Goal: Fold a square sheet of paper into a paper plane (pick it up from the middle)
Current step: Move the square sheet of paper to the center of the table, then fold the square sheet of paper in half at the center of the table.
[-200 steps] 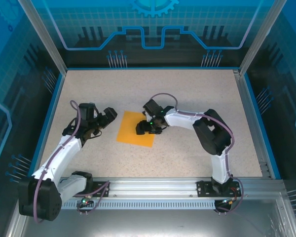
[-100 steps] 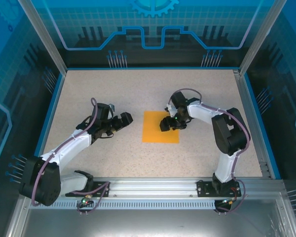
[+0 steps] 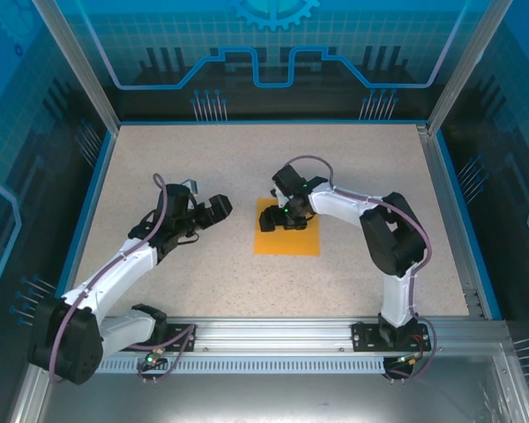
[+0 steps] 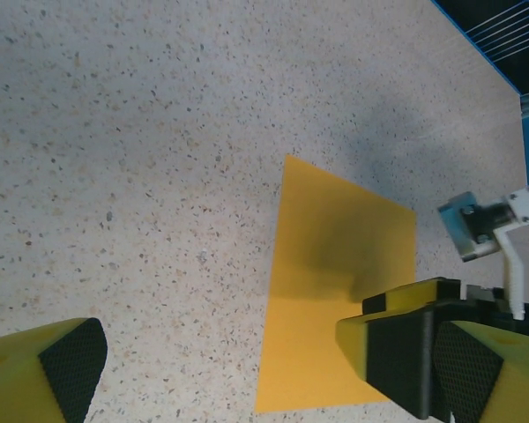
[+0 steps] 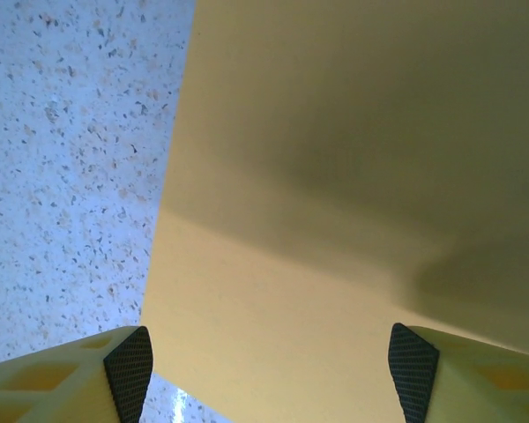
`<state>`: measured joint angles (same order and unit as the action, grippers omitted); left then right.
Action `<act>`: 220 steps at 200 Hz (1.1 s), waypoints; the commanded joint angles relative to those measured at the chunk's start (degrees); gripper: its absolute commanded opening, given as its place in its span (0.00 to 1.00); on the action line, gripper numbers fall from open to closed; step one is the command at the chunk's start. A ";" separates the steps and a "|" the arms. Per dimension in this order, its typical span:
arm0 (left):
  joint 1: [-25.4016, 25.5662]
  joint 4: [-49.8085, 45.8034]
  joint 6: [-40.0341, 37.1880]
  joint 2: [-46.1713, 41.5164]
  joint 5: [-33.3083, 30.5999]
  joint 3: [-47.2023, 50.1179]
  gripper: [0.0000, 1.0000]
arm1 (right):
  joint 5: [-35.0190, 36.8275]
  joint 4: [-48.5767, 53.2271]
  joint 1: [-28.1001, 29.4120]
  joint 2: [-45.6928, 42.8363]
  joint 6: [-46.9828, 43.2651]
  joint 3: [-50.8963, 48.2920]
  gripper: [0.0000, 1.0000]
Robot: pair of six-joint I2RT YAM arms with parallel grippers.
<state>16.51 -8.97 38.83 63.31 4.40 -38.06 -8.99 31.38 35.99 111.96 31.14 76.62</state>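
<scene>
Risk: the right gripper [image 3: 286,218] sits low over the far-left part of the square sheet of paper [image 3: 293,241], not its middle, so closing there likely skids or crumples it. Sheet lies flat mid-table [image 3: 203,159]. Right fingers spread, holding nothing. Left gripper [image 3: 218,211] hovers wide open left of the sheet, not touching.

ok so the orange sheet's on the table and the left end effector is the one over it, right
No, the right end effector is the one over the orange sheet on the table; the top external view shows it. The left end effector is beside the sheet.
</scene>
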 commanded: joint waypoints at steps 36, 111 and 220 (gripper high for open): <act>0.19 0.69 -1.61 -2.93 -2.44 1.60 0.99 | 0.41 0.89 0.14 0.84 -2.31 -5.80 0.75; -0.25 1.34 -0.41 0.91 0.34 -0.02 0.99 | -0.83 4.06 0.83 -0.35 -7.78 -3.00 0.75; -0.35 3.17 -1.72 3.79 7.22 -0.75 0.99 | 14.12 11.59 1.28 -2.08 0.63 3.34 0.83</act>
<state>16.45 -7.14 38.37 66.04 8.43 -36.60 -4.78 37.45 36.56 110.85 24.62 76.27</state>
